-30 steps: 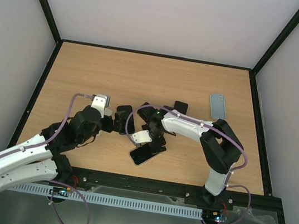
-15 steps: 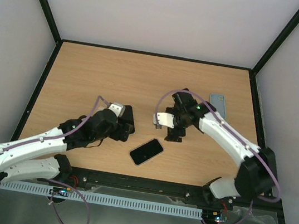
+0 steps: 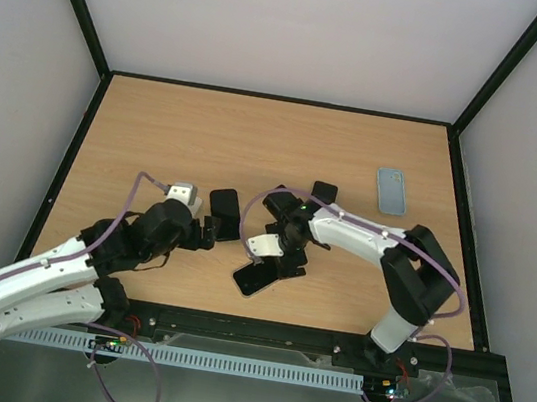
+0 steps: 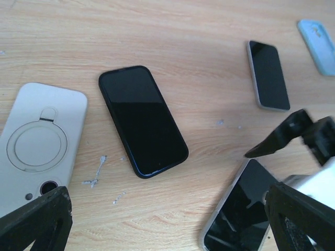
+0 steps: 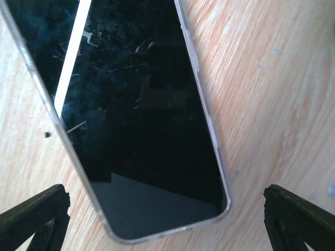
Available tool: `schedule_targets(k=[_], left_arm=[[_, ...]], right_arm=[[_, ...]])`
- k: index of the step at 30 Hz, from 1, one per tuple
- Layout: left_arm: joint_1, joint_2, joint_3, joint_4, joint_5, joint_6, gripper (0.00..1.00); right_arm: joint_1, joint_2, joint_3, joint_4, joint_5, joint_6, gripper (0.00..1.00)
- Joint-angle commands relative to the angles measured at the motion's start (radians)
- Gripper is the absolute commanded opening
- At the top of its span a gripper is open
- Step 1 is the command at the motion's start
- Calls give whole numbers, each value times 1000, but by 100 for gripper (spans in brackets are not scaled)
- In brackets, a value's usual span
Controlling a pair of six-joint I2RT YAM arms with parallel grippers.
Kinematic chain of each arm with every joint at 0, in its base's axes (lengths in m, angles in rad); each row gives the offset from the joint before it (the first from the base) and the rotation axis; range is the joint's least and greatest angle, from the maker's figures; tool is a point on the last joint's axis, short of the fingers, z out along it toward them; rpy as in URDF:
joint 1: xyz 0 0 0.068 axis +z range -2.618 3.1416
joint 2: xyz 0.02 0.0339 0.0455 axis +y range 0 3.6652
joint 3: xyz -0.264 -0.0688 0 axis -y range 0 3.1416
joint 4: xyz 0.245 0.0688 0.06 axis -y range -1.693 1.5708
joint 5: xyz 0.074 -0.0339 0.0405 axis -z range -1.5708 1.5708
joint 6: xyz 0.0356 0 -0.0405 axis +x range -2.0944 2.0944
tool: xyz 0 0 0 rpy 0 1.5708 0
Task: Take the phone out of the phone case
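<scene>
The phone in a clear case lies screen up near the table's front edge. My right gripper hovers just above its far end, open. In the right wrist view the phone fills the frame, and its clear case rim runs along the edge. The right gripper has both black fingertips standing wide of the phone. My left gripper sits to the phone's left, open and empty. The left wrist view shows the phone at lower right, beside the right gripper.
A black phone in a dark case lies just ahead of the left gripper. A white case with a ring lies to its left. Farther back are a grey-edged phone and a light blue case.
Half a second ago the right gripper was farther back, away from the phone; it has now come back over it. The left gripper has drawn back to the left. Both stay open.
</scene>
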Motion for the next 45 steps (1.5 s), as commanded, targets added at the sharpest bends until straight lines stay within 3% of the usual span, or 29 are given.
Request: schedule_targets(k=[1,9,15,28,32,37,42,45], left_arm=[[28,-65,21,-59,-49,-47,100],[43,-100,26,-81,-69,-47,100],[44,-95,19,-65,-64,-33,100],[47,-95,14,-52,-36,-23,100],[47,-95,16,-55,-34,-22,100],[47,-95,13,-51,-38,-22,100],[49,-84,11,-43,-41,-20,100],[52,-68,12,-37,-42,-18,100]], right_arm=[[12,90,80,-13,44,-58,97],[28,217,144,-153,48,-91,98],[30,204,92,-186,46,-80,97],[30,178,109,-310,-112,-19,98],[35,138,42,-204,-112,106,97],[62,43,-121,86,-7,329,98],[81,10,-213,160,40,379,100],[84,2,-244,183,76,393,89]])
